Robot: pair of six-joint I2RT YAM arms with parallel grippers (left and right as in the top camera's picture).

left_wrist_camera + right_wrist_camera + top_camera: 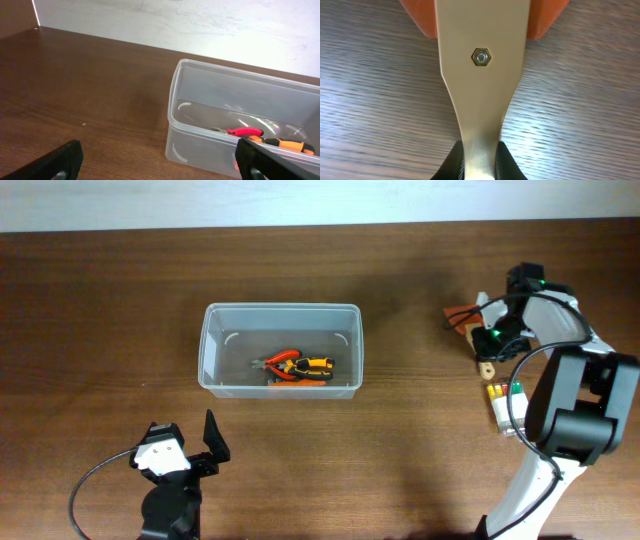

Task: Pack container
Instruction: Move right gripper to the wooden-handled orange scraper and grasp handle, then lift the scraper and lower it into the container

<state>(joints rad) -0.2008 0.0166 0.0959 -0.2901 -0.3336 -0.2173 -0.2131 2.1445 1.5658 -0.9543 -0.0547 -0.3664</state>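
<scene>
One container point(205, 352), clear plastic, rectangular with rounded corners and a rim, stands on the bench point(100, 300) a little left of centre in the overhead view. In the left wrist view it fills the right half of the frame point(200, 95).

Two pairs of pliers lie inside on its floor, toward the lower right corner. One is red-handled point(285, 359), the other orange and black point(317, 365). They touch each other.

One left tool point(185, 437), lower left of the overhead view, sits below the container and apart from it. Its fingers point(62, 160) stand wide apart with nothing between them.

One right tool point(492, 342), upper right of the overhead view, well apart from the container, is clamped on the narrow end of a tan-handled implement point(480, 90). The handle is flat, carries a hex nut, and meets an orange part at the top edge of the right wrist view. Whether it rests on the bench cannot be told.

One small white item point(496, 394) with coloured tops lies on the bench just below that tool, partly hidden by the arm.
</scene>
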